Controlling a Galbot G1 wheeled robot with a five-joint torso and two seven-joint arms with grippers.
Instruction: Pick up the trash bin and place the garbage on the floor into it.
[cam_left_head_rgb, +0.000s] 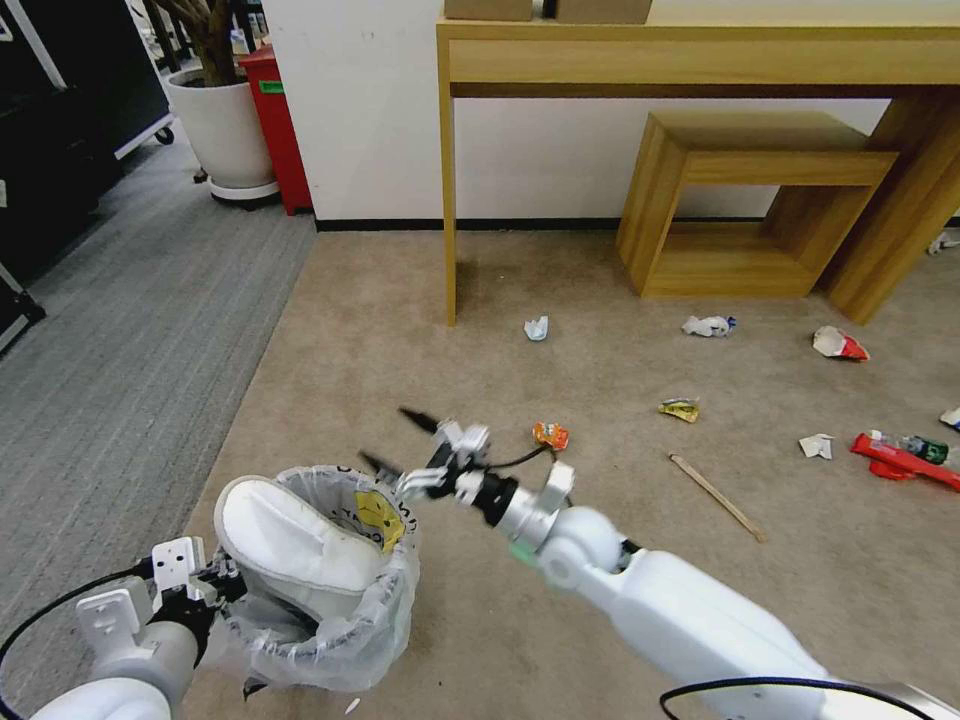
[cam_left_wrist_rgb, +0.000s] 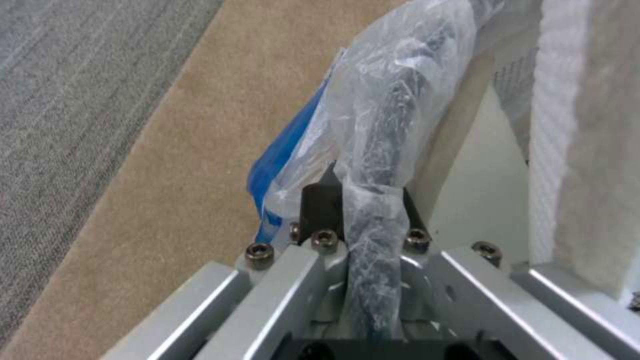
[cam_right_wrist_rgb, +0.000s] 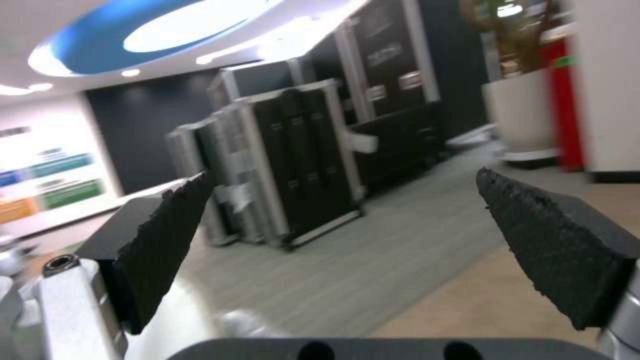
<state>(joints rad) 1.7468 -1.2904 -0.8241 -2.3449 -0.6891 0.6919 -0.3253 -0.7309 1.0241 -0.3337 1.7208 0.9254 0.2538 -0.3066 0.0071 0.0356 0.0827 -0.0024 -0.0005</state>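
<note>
Near left of the head view: the trash bin (cam_left_head_rgb: 330, 590), lined with crinkly whitish plastic, held above the beige carpet (cam_left_head_rgb: 420, 330) by the left gripper (cam_left_head_rgb: 215, 585), clamped tight on the bagged rim at the bin's left side. In the left wrist view, the same clamp seen close: both fingers (cam_left_wrist_rgb: 320, 205) pressed against the plastic-wrapped rim (cam_left_wrist_rgb: 387, 130), a blue patch showing through the bag beside it. Inside the bin: a white slipper (cam_left_head_rgb: 290, 545) standing on edge against the left wall, and a yellow smiley print showing on the right inner wall.

Just right of the bin's rim and a little above it: the right gripper (cam_left_head_rgb: 400, 440), spread wide, nothing between its dark fingertips. In the right wrist view, the two black pads (cam_right_wrist_rgb: 560, 250) far apart, with only the room behind them.

Scattered on the carpet farther off: an orange wrapper (cam_left_head_rgb: 550, 435) just beyond the right gripper, a pale blue-white crumple (cam_left_head_rgb: 537, 328) near the desk leg (cam_left_head_rgb: 449, 200), a white crumpled paper (cam_left_head_rgb: 708, 325) in front of the wooden stool (cam_left_head_rgb: 740, 200), a red-white cup (cam_left_head_rgb: 838, 344) farther right, a yellow wrapper (cam_left_head_rgb: 680, 409), a wooden stick (cam_left_head_rgb: 718, 497) lying slantwise, a small white scrap (cam_left_head_rgb: 817, 446), and a red packet (cam_left_head_rgb: 900, 462) touching a green-labelled bottle (cam_left_head_rgb: 925, 448) at the far right edge
</note>
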